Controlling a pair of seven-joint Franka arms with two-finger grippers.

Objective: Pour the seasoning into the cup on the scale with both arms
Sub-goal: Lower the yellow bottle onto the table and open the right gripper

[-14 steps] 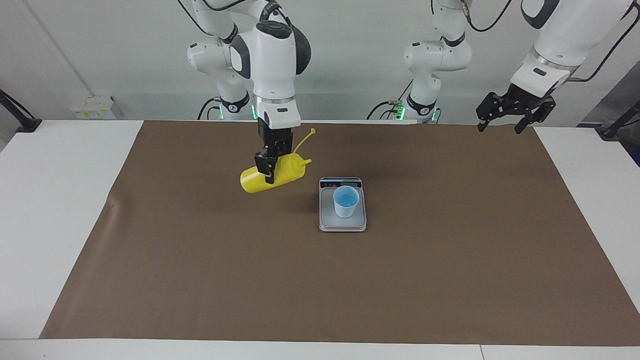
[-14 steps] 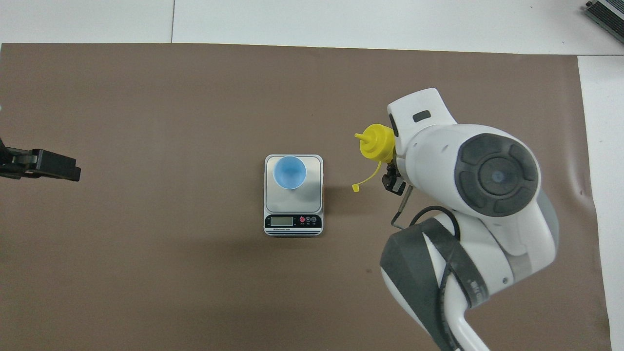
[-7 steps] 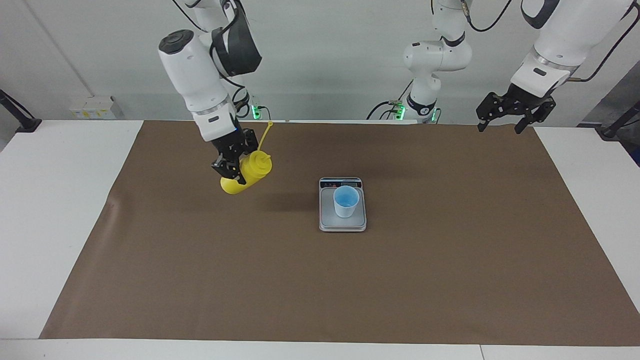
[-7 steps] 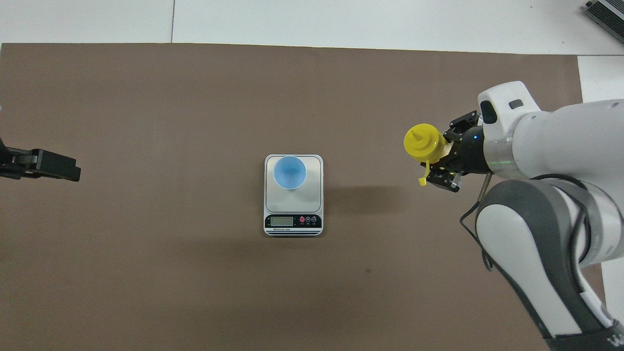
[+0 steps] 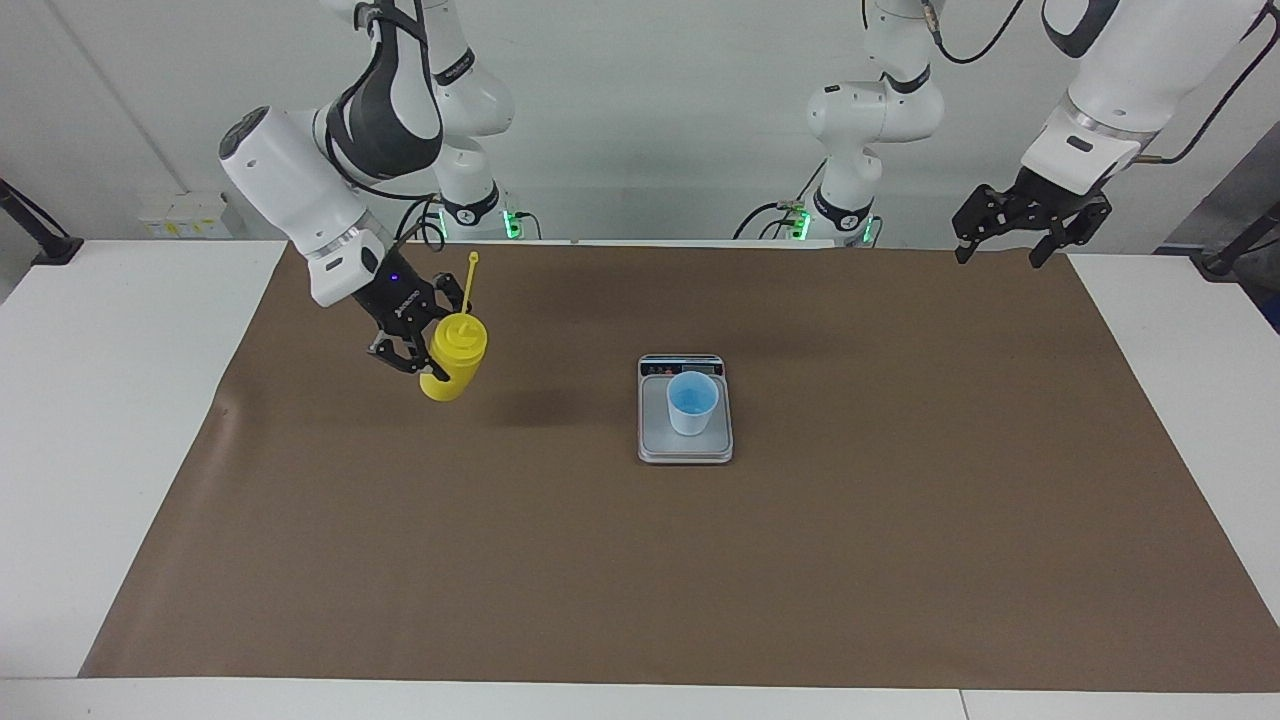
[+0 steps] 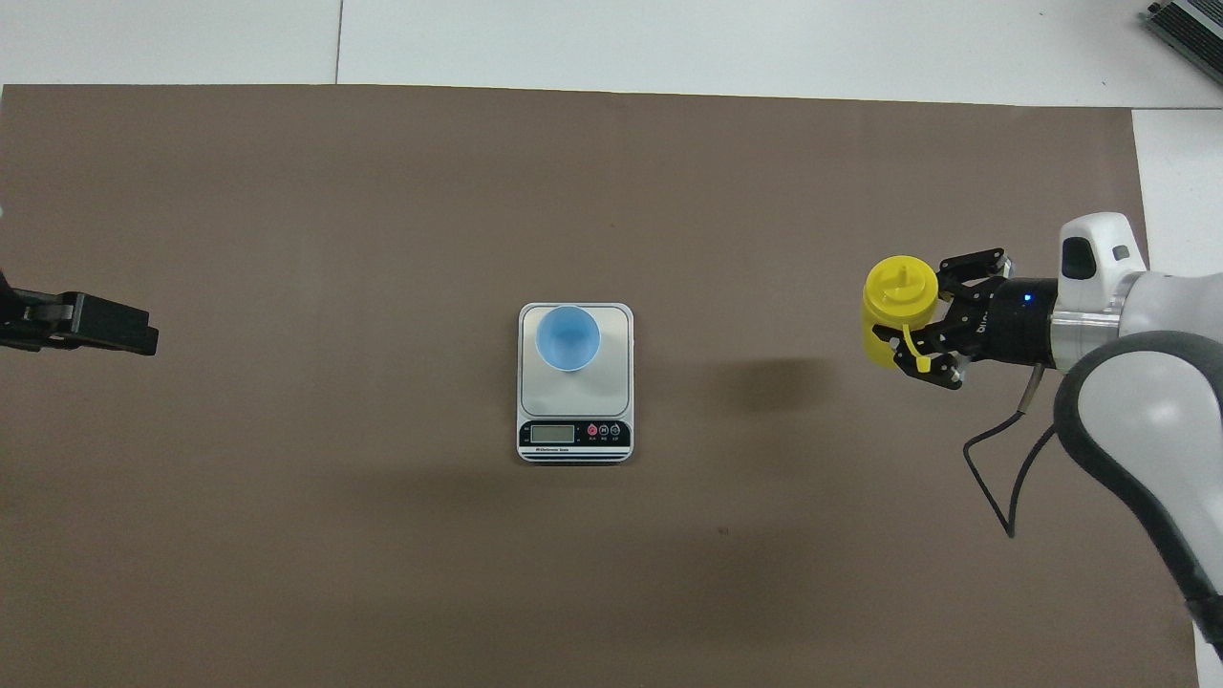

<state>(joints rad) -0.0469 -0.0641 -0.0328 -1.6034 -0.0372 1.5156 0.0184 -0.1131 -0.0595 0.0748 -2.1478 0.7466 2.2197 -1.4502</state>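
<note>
Cup point(image 5: 692, 402) on scale point(image 5: 685, 446), seasoning point(image 5: 453, 356) well apart

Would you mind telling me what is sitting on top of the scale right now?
Only the blue cup stands on the scale, away from its display. The platform around the cup is bare.

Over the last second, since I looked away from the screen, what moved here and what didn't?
The right gripper, shut on the yellow bottle, carried it away from the scale toward the right arm's end of the table and swung it from lying tilted to nearly upright, nozzle up. Nothing was let go. The cup stayed on the scale, and the left gripper stayed waiting, open, over the mat's edge.
</note>
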